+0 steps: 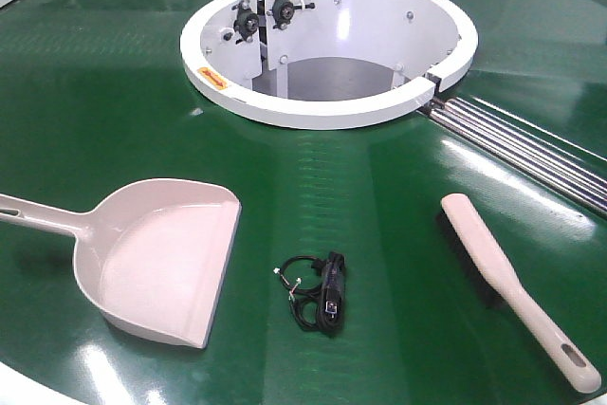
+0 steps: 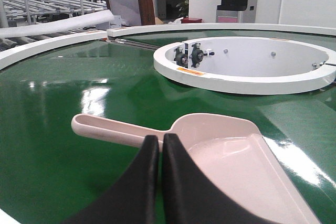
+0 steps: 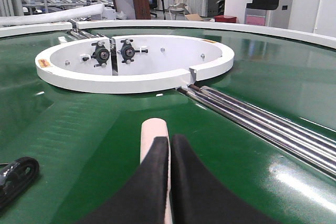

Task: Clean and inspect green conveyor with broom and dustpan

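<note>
Lying on glossy green conveyor: scooped beige dustpan, flat beige broom; left claw, right claw clenched, empty.

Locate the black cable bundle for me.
Front view: the black cable bundle lies on the green conveyor, bottom centre, between the dustpan on the left and the broom on the right, touching neither.
</note>
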You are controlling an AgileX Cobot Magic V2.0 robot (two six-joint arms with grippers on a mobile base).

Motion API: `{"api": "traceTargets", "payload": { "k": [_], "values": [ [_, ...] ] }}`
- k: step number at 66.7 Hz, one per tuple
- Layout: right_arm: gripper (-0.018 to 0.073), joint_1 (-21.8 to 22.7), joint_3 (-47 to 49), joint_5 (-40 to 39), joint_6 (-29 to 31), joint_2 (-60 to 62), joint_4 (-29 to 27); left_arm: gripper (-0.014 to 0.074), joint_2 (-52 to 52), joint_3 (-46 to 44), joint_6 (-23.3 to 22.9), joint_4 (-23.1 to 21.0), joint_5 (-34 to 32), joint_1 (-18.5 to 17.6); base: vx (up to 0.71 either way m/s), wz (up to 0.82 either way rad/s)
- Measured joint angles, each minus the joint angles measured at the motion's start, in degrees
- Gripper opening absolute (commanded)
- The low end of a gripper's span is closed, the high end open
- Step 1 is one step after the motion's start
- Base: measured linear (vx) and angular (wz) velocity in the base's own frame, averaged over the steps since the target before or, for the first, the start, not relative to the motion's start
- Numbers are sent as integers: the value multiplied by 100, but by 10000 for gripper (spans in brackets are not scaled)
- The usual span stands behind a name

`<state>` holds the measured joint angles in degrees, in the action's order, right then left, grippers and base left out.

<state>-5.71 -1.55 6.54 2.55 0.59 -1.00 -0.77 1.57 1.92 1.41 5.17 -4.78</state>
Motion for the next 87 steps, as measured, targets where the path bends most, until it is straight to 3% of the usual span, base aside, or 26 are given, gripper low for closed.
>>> {"api": "traceTargets", "payload": {
  "k": [75,81,87],
  "values": [
    [-9,0,0,2,0,0,0,-7,0,0,0,0,-12,0,0,0],
    [-9,0,0,2,0,0,0,-7,0,0,0,-40,-426,0,0,0],
    [-9,0,0,2,0,0,0,-7,0,0,-14,-274,-1369,0,0,0]
  ]
}}
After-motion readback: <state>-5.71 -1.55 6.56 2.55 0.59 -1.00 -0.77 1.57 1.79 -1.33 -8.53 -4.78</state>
